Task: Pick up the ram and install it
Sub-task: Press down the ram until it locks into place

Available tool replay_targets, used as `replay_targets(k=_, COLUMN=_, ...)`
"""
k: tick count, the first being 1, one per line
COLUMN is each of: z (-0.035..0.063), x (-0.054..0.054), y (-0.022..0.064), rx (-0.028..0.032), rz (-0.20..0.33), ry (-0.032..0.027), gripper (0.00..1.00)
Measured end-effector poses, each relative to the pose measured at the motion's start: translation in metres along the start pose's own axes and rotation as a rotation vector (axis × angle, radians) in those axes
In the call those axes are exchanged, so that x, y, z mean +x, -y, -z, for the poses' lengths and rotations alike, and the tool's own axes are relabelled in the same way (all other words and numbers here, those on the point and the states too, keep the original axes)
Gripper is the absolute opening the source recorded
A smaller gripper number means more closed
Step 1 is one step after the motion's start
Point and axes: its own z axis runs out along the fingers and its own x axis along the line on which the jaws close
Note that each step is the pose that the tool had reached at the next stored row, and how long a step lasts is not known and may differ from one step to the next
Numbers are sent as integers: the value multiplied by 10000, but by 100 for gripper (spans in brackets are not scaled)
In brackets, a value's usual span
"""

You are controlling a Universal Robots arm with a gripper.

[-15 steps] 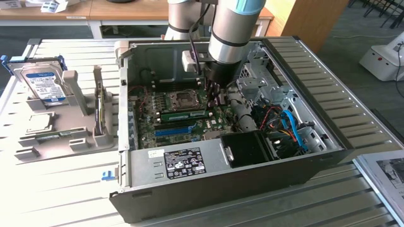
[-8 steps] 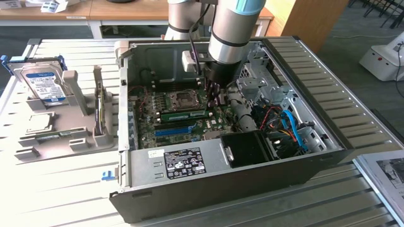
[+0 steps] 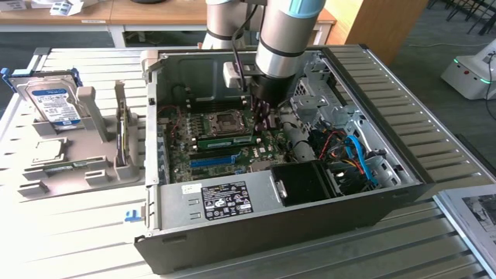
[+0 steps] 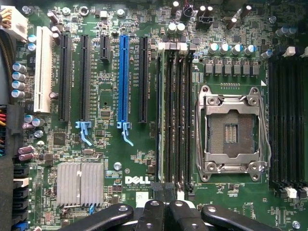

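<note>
I see the ram (image 3: 225,140) lying as a green stick across the motherboard (image 3: 203,164) inside the open computer case (image 3: 256,232), just near of the CPU socket (image 3: 224,121); in the wrist view I make out its thin edge (image 4: 162,115) standing in one of the dark memory slots between the blue expansion slot (image 4: 124,79) and the socket (image 4: 231,132). My gripper (image 3: 261,110) sits right above the stick's right end with its black fingers (image 4: 150,217) pressed together, nothing between them, and I cannot tell whether the tips touch the ram. To the right in the exterior view, red, black and blue cables (image 3: 352,152) crowd the drive bay, and a black fan shroud (image 3: 304,181) stands near of the board. Well to the left, outside the case, a hard drive (image 3: 51,103) with a blue-white label stands upright in a grey holder (image 3: 78,168).
</note>
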Motion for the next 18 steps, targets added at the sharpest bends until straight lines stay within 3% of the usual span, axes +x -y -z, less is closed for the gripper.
replay_targets(k=18, z=-33, x=-26, y=1, rx=-1, rz=0, ry=-2, gripper=10)
